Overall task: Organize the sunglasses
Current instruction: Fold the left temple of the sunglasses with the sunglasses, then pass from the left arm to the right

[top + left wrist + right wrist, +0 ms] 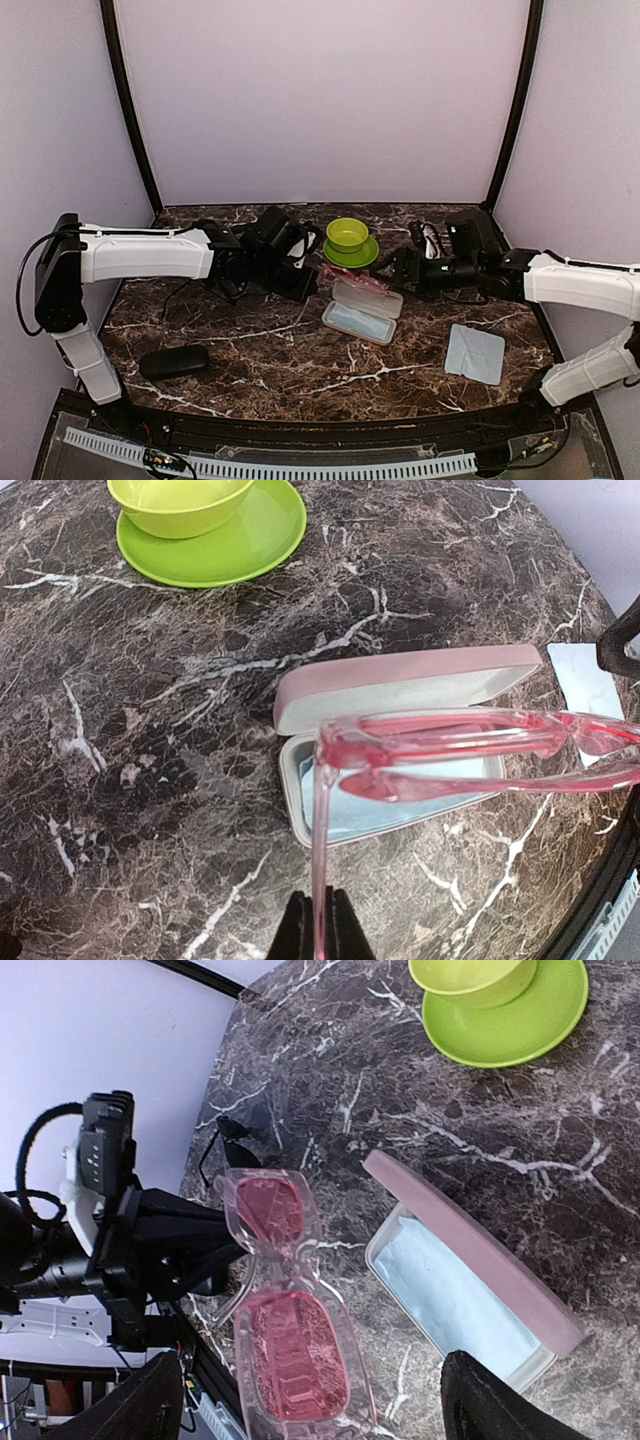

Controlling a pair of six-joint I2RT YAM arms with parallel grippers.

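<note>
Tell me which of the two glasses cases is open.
The pink case in the middle of the table: its lid is swung up. The black case at the front left lies shut.

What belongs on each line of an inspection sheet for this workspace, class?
Surface: dark veined marble table, no spills seen.
Job's things: red sunglasses held in the air near the open pink case; a thin dark frame, perhaps the black pair, lies beyond.
Clutter: green bowl on green plate, black case, blue cloth.
Grippers: left gripper shut on a temple of the red sunglasses; right gripper open, empty.
Cables: black cable loops beside the left arm.
Surroundings: plain lilac walls, black frame bars, a pale slotted rail along the front.
</note>
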